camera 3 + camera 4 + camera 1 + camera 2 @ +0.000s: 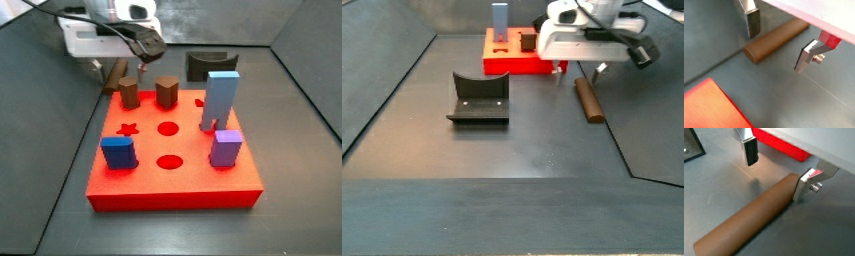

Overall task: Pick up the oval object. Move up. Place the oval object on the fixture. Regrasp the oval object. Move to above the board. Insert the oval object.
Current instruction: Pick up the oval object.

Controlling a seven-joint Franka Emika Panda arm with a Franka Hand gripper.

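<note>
1. Oval object point(588, 100) lies flat on the floor beside the board point(517, 62), untouched.
2. Gripper point(774, 170) hovers just over the peg's end near the board, fingers point(750, 151) spread wide, nothing held.
3. Fixture point(478, 98) sits well apart, bare.

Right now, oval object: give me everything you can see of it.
The oval object is a long slim brown peg, matte, wood-like, with a rounded end. It lies flat on the grey floor beside the board, apart from the fixture. The gripper is open above it; in both wrist views the peg runs between the fingers, one plate close beside it, and contact cannot be told. It is not lifted.
</note>
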